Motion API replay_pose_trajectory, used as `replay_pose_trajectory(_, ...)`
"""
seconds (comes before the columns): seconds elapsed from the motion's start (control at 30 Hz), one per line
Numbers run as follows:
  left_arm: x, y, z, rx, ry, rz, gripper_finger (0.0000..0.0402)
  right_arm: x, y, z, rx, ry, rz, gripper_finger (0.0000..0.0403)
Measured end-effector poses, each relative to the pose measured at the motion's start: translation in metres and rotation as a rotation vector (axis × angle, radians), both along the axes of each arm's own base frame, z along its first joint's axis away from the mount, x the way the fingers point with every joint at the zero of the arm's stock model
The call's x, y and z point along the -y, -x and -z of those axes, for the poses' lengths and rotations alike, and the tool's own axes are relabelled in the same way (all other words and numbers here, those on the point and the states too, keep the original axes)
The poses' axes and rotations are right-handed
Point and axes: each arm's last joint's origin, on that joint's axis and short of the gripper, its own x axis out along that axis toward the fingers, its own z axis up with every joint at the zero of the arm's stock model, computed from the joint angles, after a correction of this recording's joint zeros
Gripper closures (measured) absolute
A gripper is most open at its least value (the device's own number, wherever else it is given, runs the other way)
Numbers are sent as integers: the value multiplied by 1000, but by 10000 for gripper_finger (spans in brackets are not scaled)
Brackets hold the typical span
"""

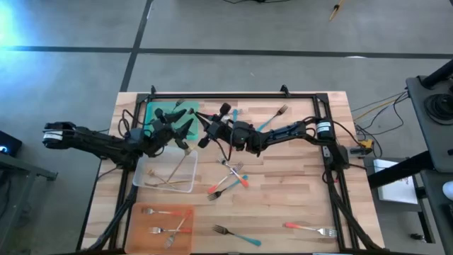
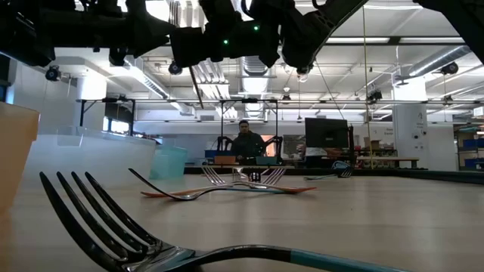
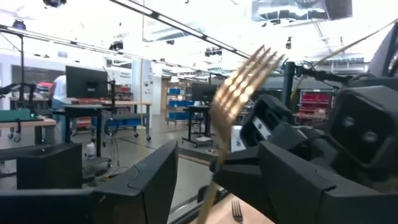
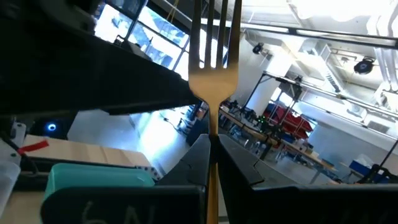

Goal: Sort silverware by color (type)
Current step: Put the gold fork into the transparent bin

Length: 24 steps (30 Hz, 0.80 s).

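My right gripper (image 4: 213, 142) is shut on a gold fork (image 4: 214, 59) above the table's far middle, next to the green tray (image 1: 168, 113). In the high view it (image 1: 207, 134) faces my left gripper (image 1: 182, 133). My left gripper (image 3: 217, 158) is open. The same gold fork (image 3: 244, 87) stands between its fingers, and I cannot tell whether they touch it. More forks with teal or red handles (image 1: 230, 177) lie on the wood. Gold forks lie in the clear tray (image 1: 152, 178), red-handled ones in the orange tray (image 1: 141, 212). My right gripper pinches the gold fork's handle (image 4: 213, 127) between its two fingers, a little below the fork's head. The fingers come from the table's right side. The tines stick up past the fingertips, and the fork is lifted clear of the table.
A teal-handled fork (image 1: 237, 235) and a red-handled one (image 1: 311, 228) lie near the front edge, another teal one (image 1: 272, 120) at the far side. A black frame (image 1: 233, 95) rims the table. In the low view a person (image 2: 246, 140) sits in the room beyond.
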Motion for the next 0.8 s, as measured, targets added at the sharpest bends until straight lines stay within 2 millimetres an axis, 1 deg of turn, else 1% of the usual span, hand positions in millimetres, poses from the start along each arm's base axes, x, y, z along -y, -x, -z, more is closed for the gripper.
replay_pose_trajectory(0.2,-1,-4,2,26,2,-5,196,-8,-2,0,-12,2,-21,390)
replay_pose_trajectory(0.43,-1,-5,0,68,-17,-15,196,-8,-2,2,-38,-2,-19,390)
replay_pose_trajectory(0.53,-2,-5,0,72,-13,-26,202,-8,-2,2,-40,-1,-20,390)
replay_pose_trajectory(0.6,-2,-5,0,68,-17,-31,215,-8,-2,2,-39,-3,-21,390)
replay_pose_trajectory(0.67,-2,-5,1,60,-25,-35,236,-8,-2,2,-44,-3,-20,390)
replay_pose_trajectory(0.8,-2,-5,1,43,-45,-44,301,-8,-2,3,-57,-5,-20,390)
